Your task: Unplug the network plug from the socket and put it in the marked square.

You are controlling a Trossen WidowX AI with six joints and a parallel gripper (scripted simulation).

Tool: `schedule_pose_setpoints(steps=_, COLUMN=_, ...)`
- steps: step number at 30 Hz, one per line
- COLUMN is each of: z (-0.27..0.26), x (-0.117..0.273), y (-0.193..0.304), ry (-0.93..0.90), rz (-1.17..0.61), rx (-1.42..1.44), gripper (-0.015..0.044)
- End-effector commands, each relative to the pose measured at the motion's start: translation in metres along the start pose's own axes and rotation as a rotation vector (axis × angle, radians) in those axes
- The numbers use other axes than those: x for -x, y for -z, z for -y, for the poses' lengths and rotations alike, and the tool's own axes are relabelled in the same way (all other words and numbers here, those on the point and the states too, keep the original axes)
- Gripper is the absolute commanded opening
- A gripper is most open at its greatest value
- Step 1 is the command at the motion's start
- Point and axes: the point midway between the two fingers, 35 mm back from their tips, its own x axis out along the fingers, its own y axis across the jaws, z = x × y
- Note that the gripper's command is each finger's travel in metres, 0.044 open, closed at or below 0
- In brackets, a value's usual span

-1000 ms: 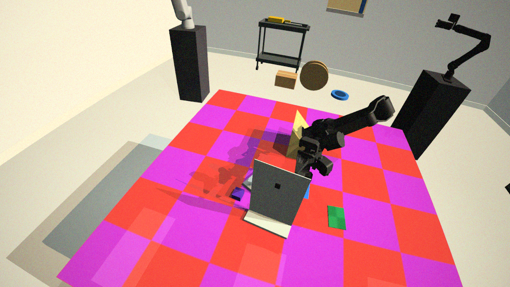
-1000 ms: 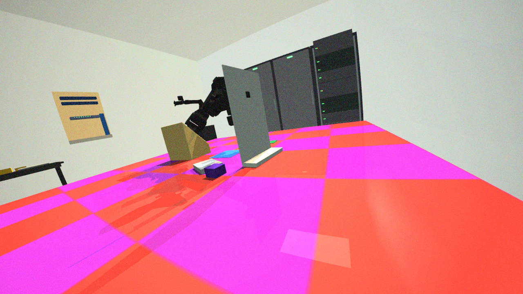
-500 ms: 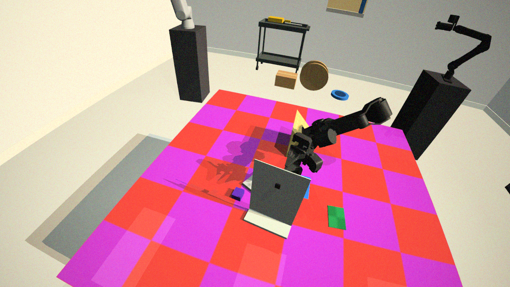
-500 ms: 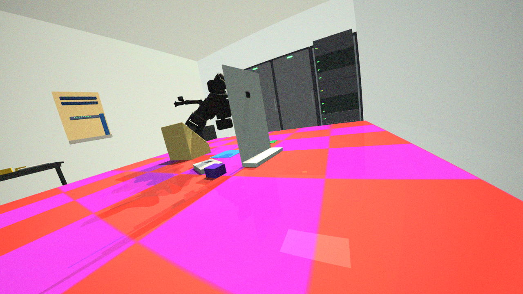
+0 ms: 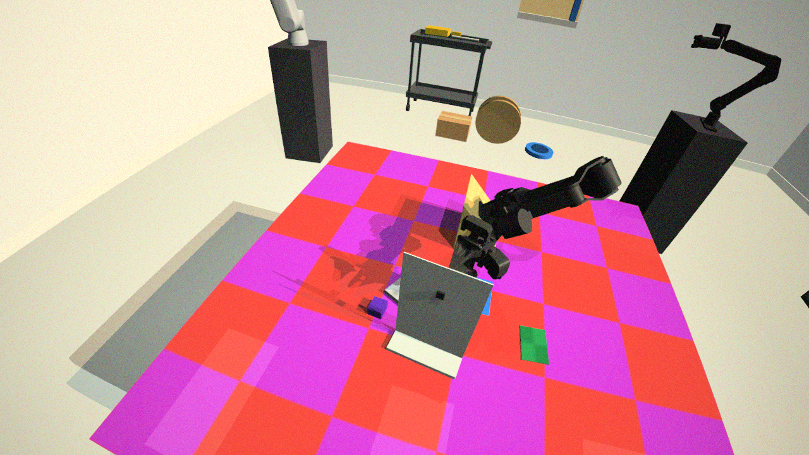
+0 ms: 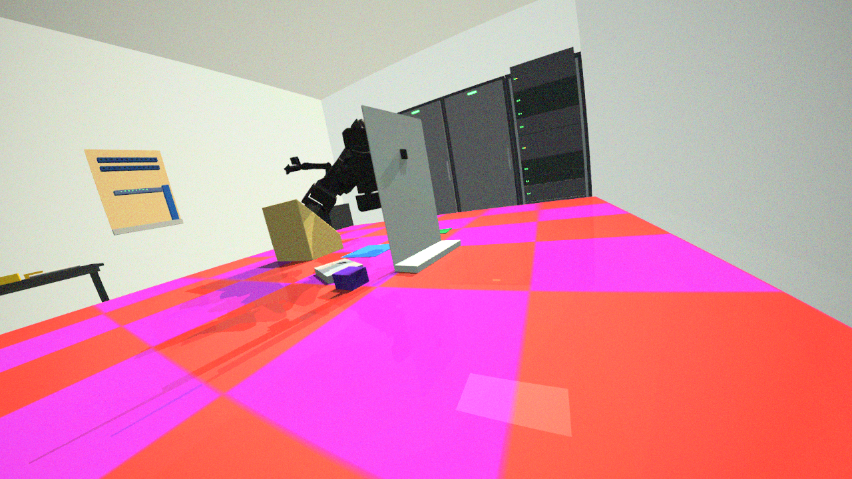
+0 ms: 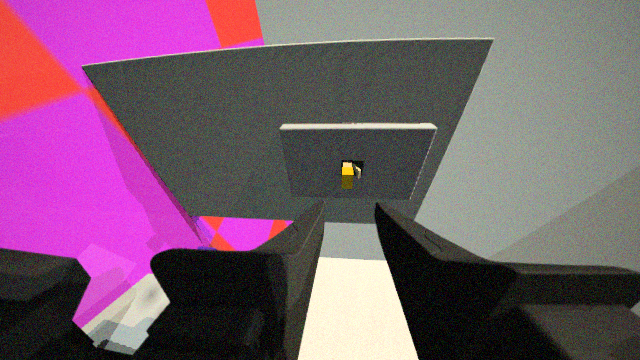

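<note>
The grey upright panel (image 5: 438, 328) (image 6: 405, 196) (image 7: 200, 125) stands on a pale foot. In the wrist view a small yellow plug (image 7: 347, 178) sits at the dark socket opening in a raised block (image 7: 310, 160) on the panel. The top and exterior views show the panel's rear, which hides the plug. My gripper (image 7: 349, 207) is partly open with nothing between its fingers. In the wrist view its tips appear below the plug, apart from it. The tab's state is too small to tell. A blue patch (image 5: 486, 303) (image 6: 367, 251) and a green patch (image 5: 533, 345) (image 6: 444, 230) lie on the table; I cannot tell which is the marked square.
A yellow wedge-shaped block (image 5: 474, 194) (image 6: 287, 232) stands near my arm (image 5: 551, 198). A purple block (image 5: 377, 306) (image 6: 350, 278) and a grey-white box (image 5: 392, 289) (image 6: 337, 269) lie beside the panel. A second black arm (image 5: 752, 62) stands on a far pedestal.
</note>
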Motion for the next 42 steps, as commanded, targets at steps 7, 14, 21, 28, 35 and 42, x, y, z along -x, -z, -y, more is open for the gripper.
schedule_pose_setpoints(steps=7, z=0.002, x=-0.017, y=-0.004, ry=0.008, rz=-0.001, rx=0.003, gripper=0.0156)
schedule_pose_setpoints(steps=14, z=0.002, x=-0.027, y=-0.008, ry=0.008, rz=0.000, rx=0.002, gripper=0.0156)
schedule_pose_setpoints(steps=21, z=0.002, x=-0.037, y=-0.011, ry=0.009, rz=0.000, rx=0.002, gripper=0.0156)
schedule_pose_setpoints(steps=28, z=0.002, x=-0.037, y=-0.011, ry=0.009, rz=0.000, rx=0.002, gripper=0.0123)
schedule_pose_setpoints(steps=35, z=0.002, x=-0.037, y=-0.011, ry=0.009, rz=0.000, rx=0.002, gripper=0.0076)
schedule_pose_setpoints(steps=42, z=0.002, x=-0.037, y=-0.011, ry=0.009, rz=0.000, rx=0.002, gripper=0.0029)
